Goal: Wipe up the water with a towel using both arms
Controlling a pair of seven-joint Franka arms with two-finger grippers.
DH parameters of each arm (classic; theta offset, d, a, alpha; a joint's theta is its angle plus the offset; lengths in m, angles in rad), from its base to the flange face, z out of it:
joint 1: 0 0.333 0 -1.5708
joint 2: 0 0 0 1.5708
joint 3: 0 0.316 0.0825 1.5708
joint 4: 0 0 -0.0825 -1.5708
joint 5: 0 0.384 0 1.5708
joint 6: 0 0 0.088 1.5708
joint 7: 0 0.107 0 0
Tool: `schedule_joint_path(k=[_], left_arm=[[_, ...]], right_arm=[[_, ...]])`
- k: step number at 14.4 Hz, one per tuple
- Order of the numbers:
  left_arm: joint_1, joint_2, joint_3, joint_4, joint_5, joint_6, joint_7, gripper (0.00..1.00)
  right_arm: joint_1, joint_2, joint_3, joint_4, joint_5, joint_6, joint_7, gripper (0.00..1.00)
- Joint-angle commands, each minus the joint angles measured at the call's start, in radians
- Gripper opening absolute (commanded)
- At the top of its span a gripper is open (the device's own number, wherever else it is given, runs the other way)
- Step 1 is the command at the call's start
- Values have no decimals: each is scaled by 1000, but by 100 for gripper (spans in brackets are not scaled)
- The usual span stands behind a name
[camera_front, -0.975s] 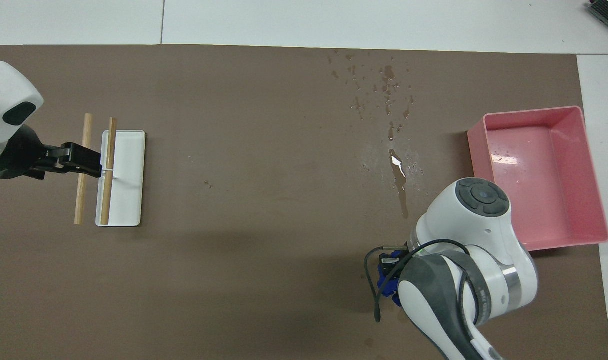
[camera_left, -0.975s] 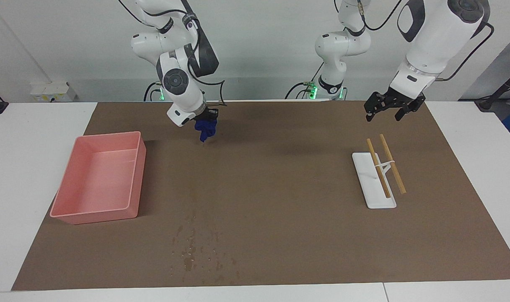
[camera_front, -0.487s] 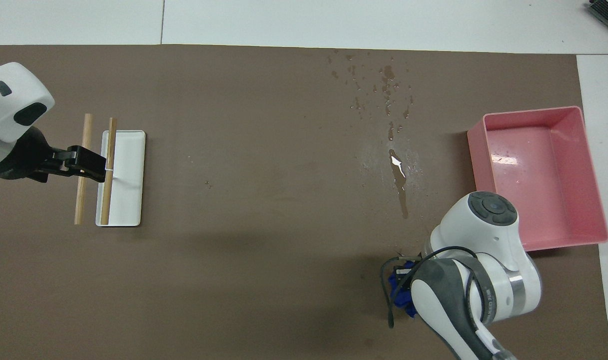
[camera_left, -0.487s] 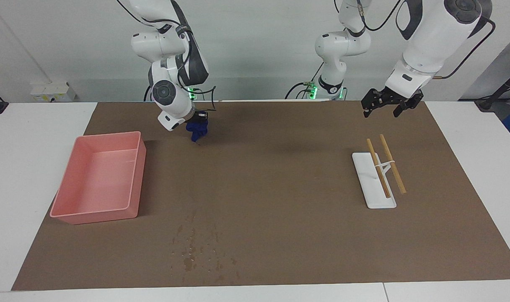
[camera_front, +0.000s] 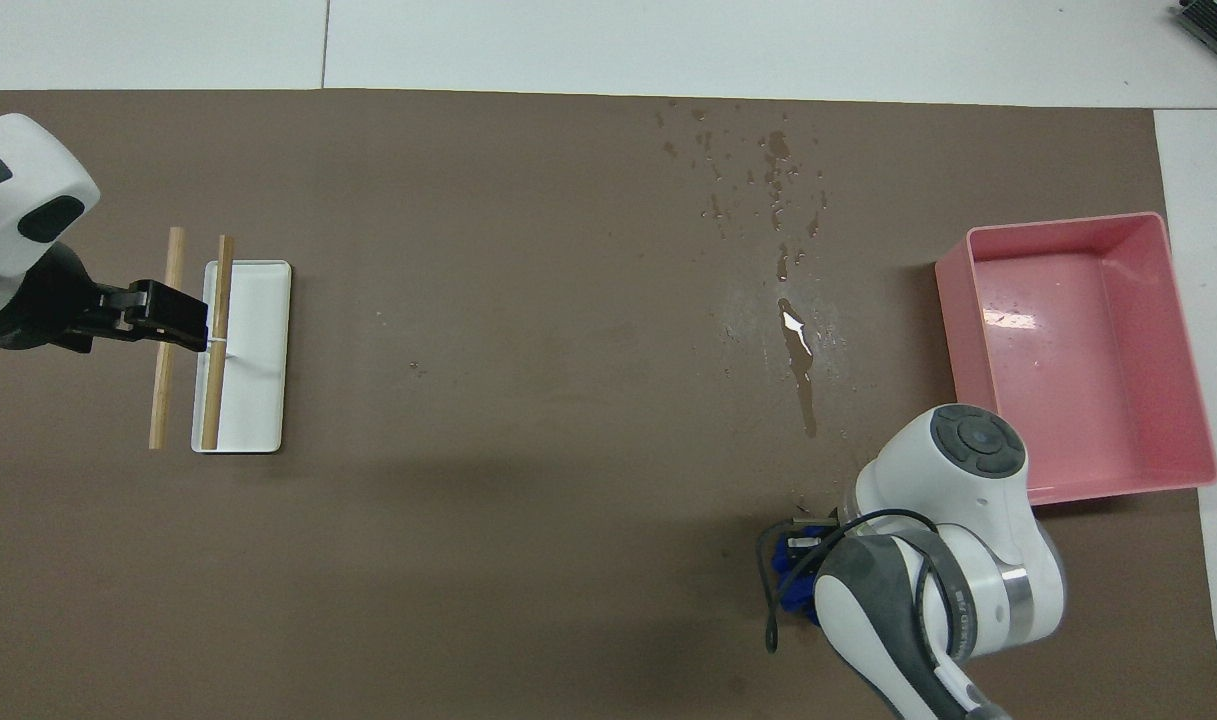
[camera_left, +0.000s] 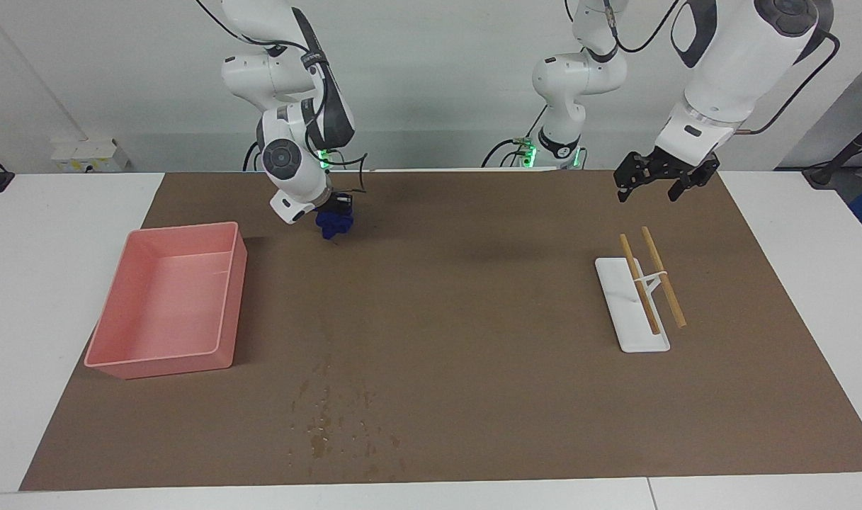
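The blue towel (camera_left: 333, 221) is bunched in my right gripper (camera_left: 338, 210), which is shut on it low over the brown mat, at the robots' end and beside the pink tray's corner. I cannot tell whether the towel touches the mat. From overhead only a bit of the towel (camera_front: 794, 592) shows under the right arm. The water (camera_left: 324, 425) lies as dark spots farther from the robots, with a glossy streak (camera_front: 800, 370) running toward the towel. My left gripper (camera_left: 657, 185) hangs open and holds nothing, over the mat by the wooden sticks (camera_front: 171, 330).
A pink tray (camera_left: 165, 232) sits at the right arm's end of the mat. A white stand (camera_left: 632, 333) carrying two wooden sticks (camera_left: 650, 283) lies at the left arm's end. The mat's edge (camera_left: 402, 482) runs just past the water spots.
My right gripper has carried the towel a little toward the robots and the pink tray. The left gripper has not moved and stays open.
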Motion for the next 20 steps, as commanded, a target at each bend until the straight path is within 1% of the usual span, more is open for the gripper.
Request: schedule_joint_path(k=[1, 3, 5, 7, 9, 10, 14, 15, 18, 20], left_arm=[[2, -7, 0, -11, 14, 17, -1, 100], [-9, -9, 0, -12, 14, 10, 2, 100], [-6, -9, 0, -12, 14, 14, 2, 100], [2, -9, 2, -12, 14, 14, 2, 100], [5, -9, 2, -12, 14, 14, 2, 100], [5, -9, 2, -12, 14, 14, 2, 100], [3, -9, 2, -12, 14, 4, 2, 100], [3, -9, 2, -12, 14, 3, 2, 100], [-3, -9, 2, -14, 14, 13, 2, 100], [-23, -10, 9, -14, 14, 16, 3, 100]], right_arm=[[-31, 9, -1, -8, -17, 148, -103, 0], [-52, 31, -1, 6, -40, 225, -143, 0], [-100, 57, -1, 43, -74, 244, -204, 0], [-149, 92, -1, 105, -97, 244, -291, 0], [-169, 149, -1, 191, -132, 245, -313, 0], [-169, 187, 0, 225, -134, 268, -312, 0], [-152, 275, 2, 236, -134, 444, -310, 0], [-150, 295, 2, 257, -134, 460, -309, 0], [-144, 351, 3, 369, -134, 443, -309, 0], [-126, 371, 2, 437, -134, 442, -309, 0]])
